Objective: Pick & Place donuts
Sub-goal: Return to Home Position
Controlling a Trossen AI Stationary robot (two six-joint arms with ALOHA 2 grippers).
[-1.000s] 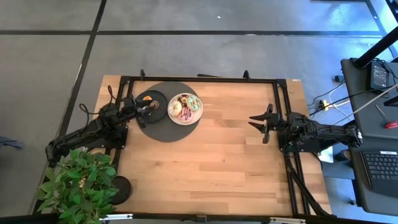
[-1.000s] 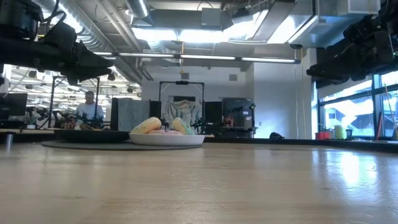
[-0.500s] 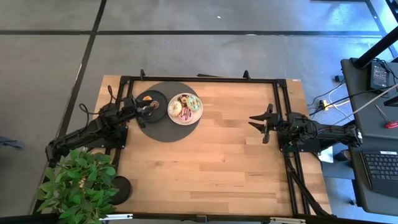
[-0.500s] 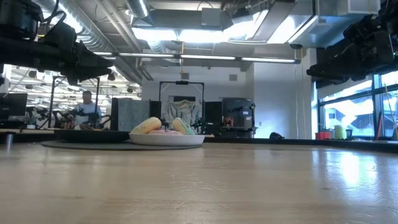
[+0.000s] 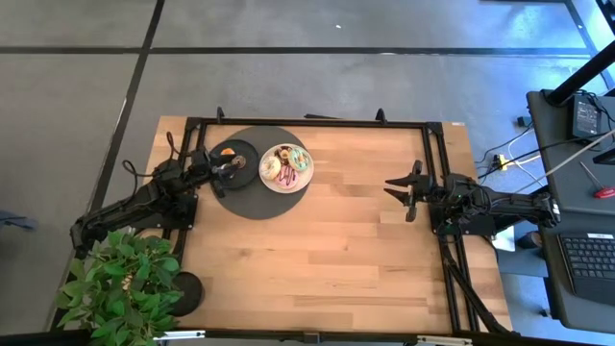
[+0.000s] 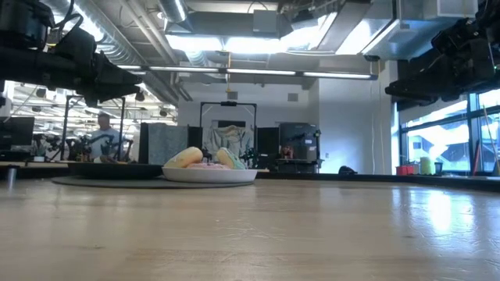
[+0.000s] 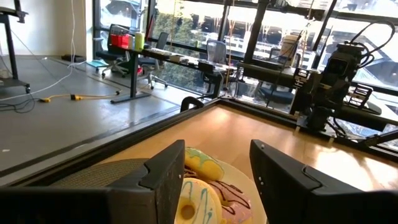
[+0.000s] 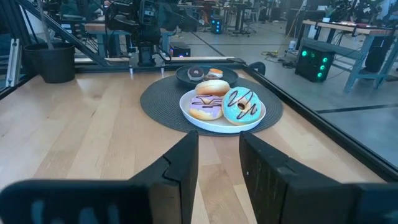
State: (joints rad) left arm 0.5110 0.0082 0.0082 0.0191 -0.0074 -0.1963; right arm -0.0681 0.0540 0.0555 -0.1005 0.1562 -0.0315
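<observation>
big donuts [image 8: 241, 103], iced turquoise with chocolate drizzle, lilac and cream, crowd the white plate [image 8: 221, 127] at the counter's [image 5: 317, 269] 11 o'clock. mini brown and orange ones sit on the black plate [image 8: 183, 78]. the left jaws gape empty above it; the right jaws gape empty near 3 o'clock.

The desk [image 5: 327, 240] is pale honey wood laid in long planks. The round mat [image 8: 158, 99] is charcoal with a fine ribbed weave. The plate [image 8: 222, 126] is plain white. On it, the turquoise donut [image 8: 240, 104] carries a dark brown zigzag drizzle, the lilac donut [image 8: 205, 109] has thin dark brown lines, and the cream donut [image 8: 212, 88] is a soft tan-cream. The small dish [image 8: 184, 76] is black, with an orange donut [image 8: 215, 73] and a dark donut [image 8: 195, 73] whose exact shade is unclear. The plant [image 5: 120, 284] is leafy green.
</observation>
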